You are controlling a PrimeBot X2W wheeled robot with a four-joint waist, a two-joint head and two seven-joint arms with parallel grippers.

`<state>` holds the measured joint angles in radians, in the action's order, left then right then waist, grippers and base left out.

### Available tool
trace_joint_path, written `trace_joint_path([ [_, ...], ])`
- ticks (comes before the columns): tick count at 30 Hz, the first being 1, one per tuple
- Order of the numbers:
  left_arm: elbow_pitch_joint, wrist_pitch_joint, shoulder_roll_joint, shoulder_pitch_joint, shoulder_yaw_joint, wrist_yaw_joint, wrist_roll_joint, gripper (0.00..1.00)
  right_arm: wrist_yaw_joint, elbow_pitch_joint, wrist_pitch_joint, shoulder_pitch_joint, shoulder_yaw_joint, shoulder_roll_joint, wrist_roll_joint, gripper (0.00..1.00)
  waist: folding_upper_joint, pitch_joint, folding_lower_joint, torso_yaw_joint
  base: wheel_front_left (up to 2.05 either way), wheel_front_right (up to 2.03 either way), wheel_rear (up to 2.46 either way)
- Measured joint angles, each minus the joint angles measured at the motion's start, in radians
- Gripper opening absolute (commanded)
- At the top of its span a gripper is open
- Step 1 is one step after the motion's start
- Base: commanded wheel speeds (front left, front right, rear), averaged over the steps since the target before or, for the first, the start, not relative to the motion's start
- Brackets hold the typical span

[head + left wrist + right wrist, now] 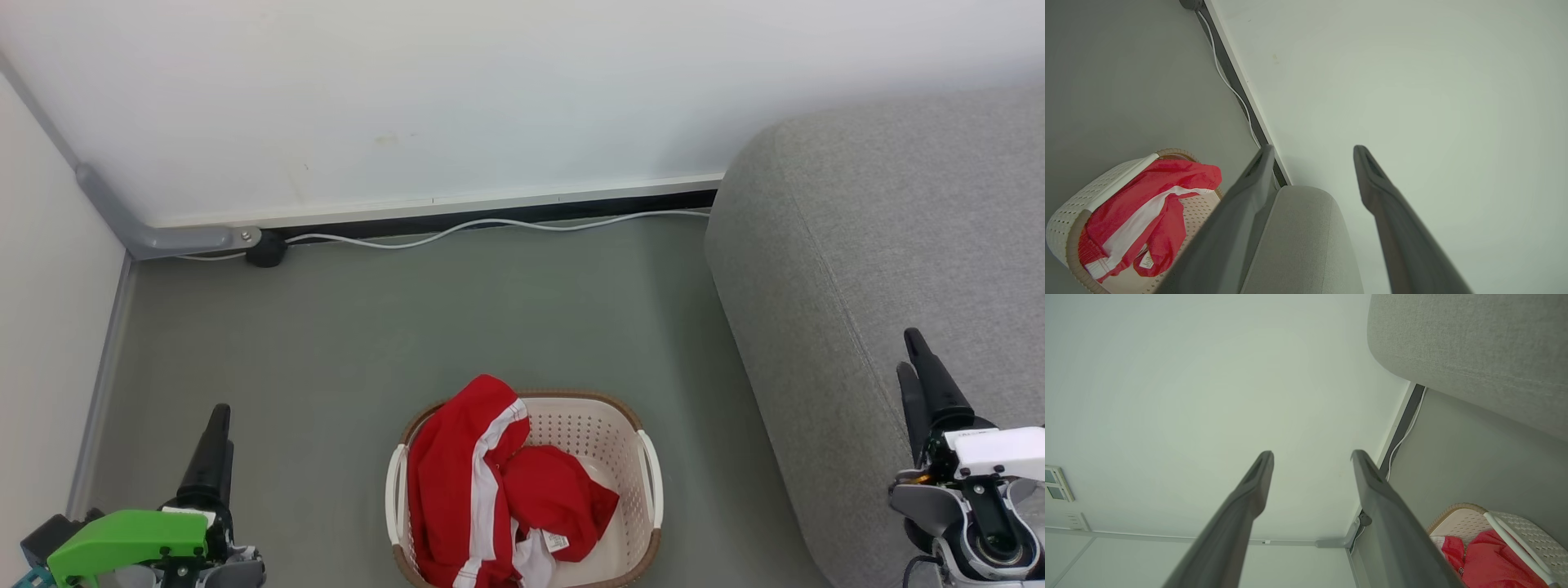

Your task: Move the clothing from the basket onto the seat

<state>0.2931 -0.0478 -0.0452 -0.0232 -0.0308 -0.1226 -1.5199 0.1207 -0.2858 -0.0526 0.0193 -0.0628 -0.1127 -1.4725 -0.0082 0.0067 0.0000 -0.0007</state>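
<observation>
Red clothing (490,482) with white stripes and a small white label lies in the cream basket (611,445) on the floor, one garment draped over its far-left rim. The grey seat (890,269) rises to the right of the basket. My left gripper (216,425) stands open at the lower left, well apart from the basket. My right gripper (914,359) is open at the lower right, over the seat's edge. In the left wrist view the clothing (1147,200), the basket (1069,220) and the seat (1306,241) show beyond the open fingers (1257,171). The right wrist view catches the basket (1527,535) and clothing (1490,559).
A white wall with a dark skirting strip runs along the back, and a white cable (490,224) lies along it to a black plug (266,249). A grey conduit (122,220) bends in the left corner. Grey-green floor (408,327) surrounds the basket.
</observation>
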Motion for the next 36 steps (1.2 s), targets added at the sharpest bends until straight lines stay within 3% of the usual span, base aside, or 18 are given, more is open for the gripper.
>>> trace_joint_path([
  [13,0.001,0.042,-0.035,0.0,0.049,0.013,0.187,1.0,-0.061,0.034,0.036,0.003,0.089,-0.031,0.239,1.0,0.0,0.002,0.0,0.0,0.0,0.0,0.0],
  [18,-0.014,0.062,-0.05,0.0,0.068,0.03,0.303,1.0,-0.072,0.042,0.059,0.003,0.137,-0.043,0.333,1.0,0.0,0.001,0.0,0.001,0.0,0.0,0.0],
  [36,-0.048,0.124,-0.051,0.0,0.106,0.063,0.563,1.0,-0.12,0.049,0.121,0.003,0.243,-0.076,0.573,1.0,0.0,-0.008,0.0,-0.001,0.0,0.0,0.0],
])
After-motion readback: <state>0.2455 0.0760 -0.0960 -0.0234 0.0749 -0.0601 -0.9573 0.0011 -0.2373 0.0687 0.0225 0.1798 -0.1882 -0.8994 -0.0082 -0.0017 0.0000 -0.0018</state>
